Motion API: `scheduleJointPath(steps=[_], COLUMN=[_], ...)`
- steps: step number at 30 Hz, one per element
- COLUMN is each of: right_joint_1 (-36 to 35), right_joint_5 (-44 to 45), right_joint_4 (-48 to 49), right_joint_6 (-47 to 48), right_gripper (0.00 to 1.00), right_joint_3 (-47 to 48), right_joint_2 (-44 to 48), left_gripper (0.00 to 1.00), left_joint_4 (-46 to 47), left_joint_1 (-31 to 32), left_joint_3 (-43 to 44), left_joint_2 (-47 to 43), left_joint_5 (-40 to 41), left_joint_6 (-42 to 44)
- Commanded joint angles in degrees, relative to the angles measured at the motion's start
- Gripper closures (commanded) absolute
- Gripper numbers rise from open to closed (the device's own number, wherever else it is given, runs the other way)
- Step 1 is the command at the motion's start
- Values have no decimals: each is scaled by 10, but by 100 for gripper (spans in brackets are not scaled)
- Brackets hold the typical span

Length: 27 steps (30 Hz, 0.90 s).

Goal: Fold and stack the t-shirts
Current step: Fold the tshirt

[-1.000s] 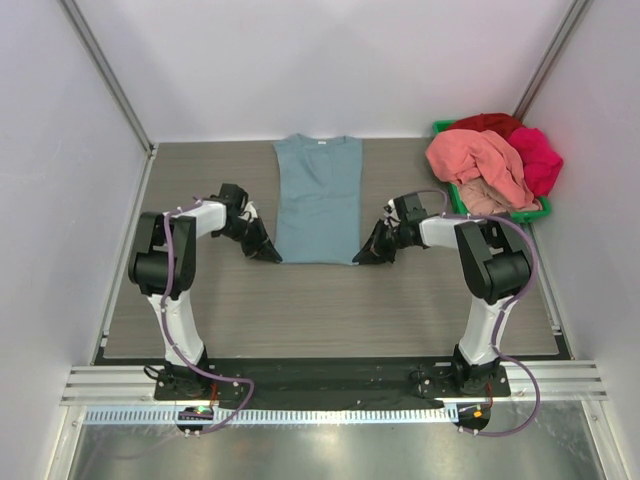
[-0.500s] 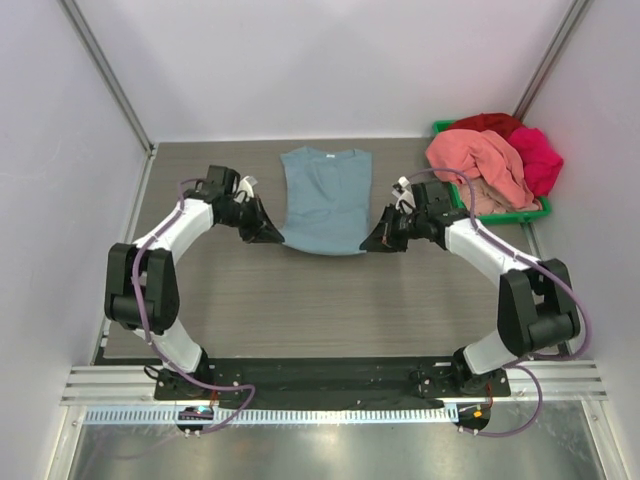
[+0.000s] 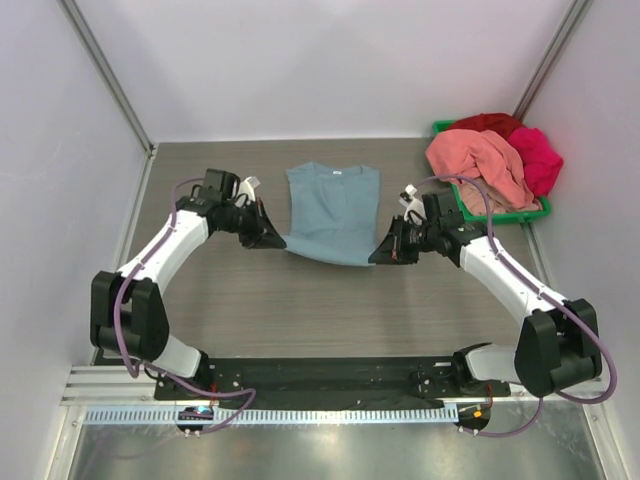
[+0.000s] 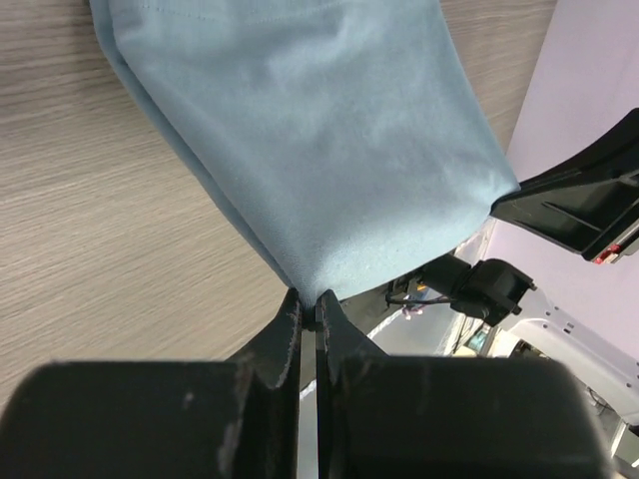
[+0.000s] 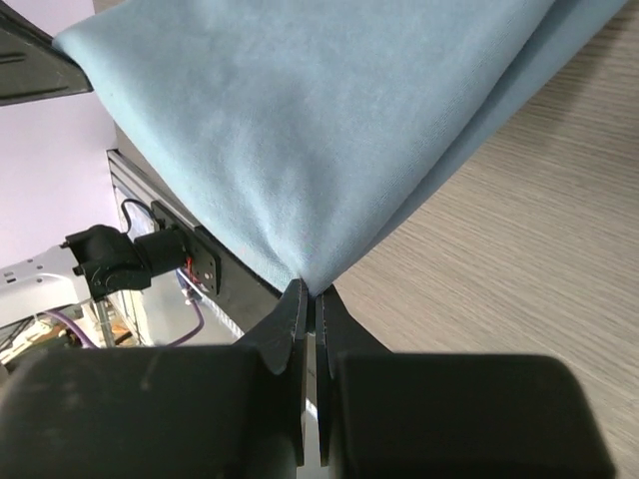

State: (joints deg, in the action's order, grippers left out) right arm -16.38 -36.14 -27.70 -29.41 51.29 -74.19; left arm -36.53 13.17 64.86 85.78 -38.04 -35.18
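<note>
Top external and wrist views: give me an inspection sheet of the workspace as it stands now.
Surface: wood-grain table, flat, nothing spilled.
Job's things: blue-grey t-shirt at centre, near corners raised, neck end on the table. The salmon-pink t-shirt, magenta t-shirt and red t-shirt are heaped unfolded in the green bin at far right.
Clutter: nothing seen.
Grippers: left hand shut on the blue-grey t-shirt's near left corner; right hand shut on its near right corner.
Cables: purple cables run along both arms, none snagging the cloth.
Surroundings: plain white walls, metal rail at the near edge.
</note>
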Motion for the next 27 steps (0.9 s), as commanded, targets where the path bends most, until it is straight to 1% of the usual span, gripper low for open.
scheduleJointPath(steps=[1, 3, 6, 7, 8, 10, 11, 13, 14, 16, 17, 19, 20, 24, 25, 27], right_joint_1=[7, 13, 31, 42, 48, 59, 68, 77, 87, 93, 103, 109, 113, 127, 127, 129], right_joint_5=[4, 1, -4, -6, -6, -9, -7, -6, -3, -2, -2, 0, 2, 7, 8, 8], right_joint_4=[11, 35, 67, 74, 80, 101, 106, 121, 125, 135, 135, 138, 140, 156, 157, 158], right_joint_6=[17, 17, 15, 15, 15, 15, 15, 20, 22, 23, 24, 29, 31, 34, 36, 33], right_gripper=[98, 98, 99, 98, 98, 99, 99, 98, 98, 98, 98, 99, 99, 98, 98, 99], right_joint_3=[12, 35, 82, 94, 121, 150, 181, 229, 247, 281, 313, 345, 374, 448, 486, 530], right_joint_2=[3, -16, -67, -97, -111, -144, -175, -206, -242, -277, -309, -343, -357, -447, -465, -501], left_gripper=[100, 100, 100, 100, 100, 100, 100, 100, 100, 100, 100, 100, 100, 100, 100, 100], left_joint_4=[0, -2, -13, -17, -23, -27, -27, -27, -26, -26, -23, -17, -12, 9, 17, 31], left_joint_1=[-2, -2, -2, -2, -3, -3, -3, -5, -5, -7, -8, -7, -7, -8, -8, -8], left_joint_3=[53, 101, 165, 215, 239, 308, 331, 368, 408, 454, 495, 543, 581, 662, 679, 704], left_joint_2=[18, 40, 102, 118, 153, 188, 223, 258, 292, 330, 367, 401, 418, 498, 510, 532], left_joint_5=[9, 15, 26, 31, 36, 43, 44, 45, 46, 45, 49, 54, 56, 80, 85, 103], left_joint_6=[27, 41, 72, 91, 98, 111, 114, 119, 122, 125, 133, 137, 140, 145, 146, 146])
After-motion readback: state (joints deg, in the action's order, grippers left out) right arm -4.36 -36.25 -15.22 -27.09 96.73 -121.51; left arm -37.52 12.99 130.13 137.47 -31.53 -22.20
